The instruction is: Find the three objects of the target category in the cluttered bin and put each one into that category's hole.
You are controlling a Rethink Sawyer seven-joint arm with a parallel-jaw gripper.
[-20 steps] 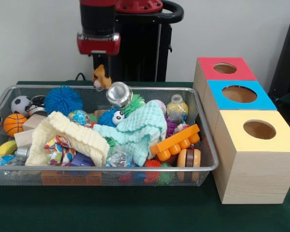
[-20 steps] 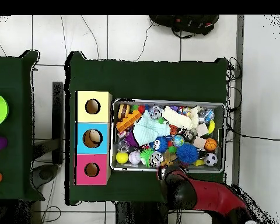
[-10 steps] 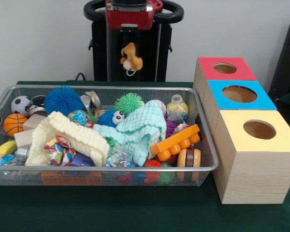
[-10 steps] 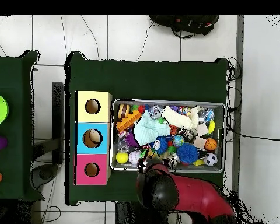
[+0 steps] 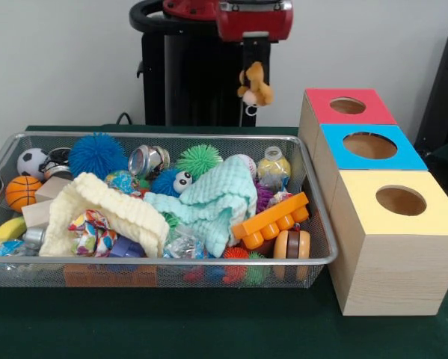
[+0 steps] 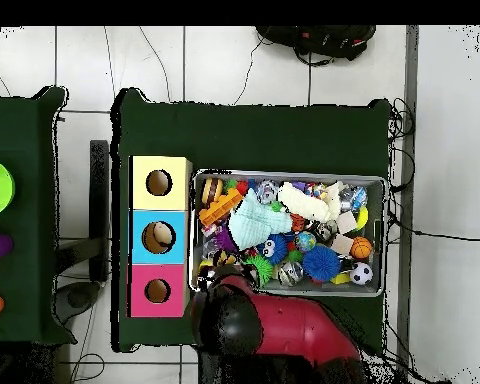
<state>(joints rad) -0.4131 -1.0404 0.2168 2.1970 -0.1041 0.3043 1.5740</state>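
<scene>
Green table: wire bin (image 5: 313, 261) crammed with toys; pincer (image 5: 253, 71) grips plush (image 5: 255, 84).

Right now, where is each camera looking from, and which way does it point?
Front view: sits raised across the table, looking down at a slant into the wire bin, with the wall behind; the red arm comes down from the top, its gripper holding a small plush toy.
Overhead view: sits above, looking straight down at the table; the red and black arm fills the bottom.
Both show the bin and the three-hole box.
</scene>
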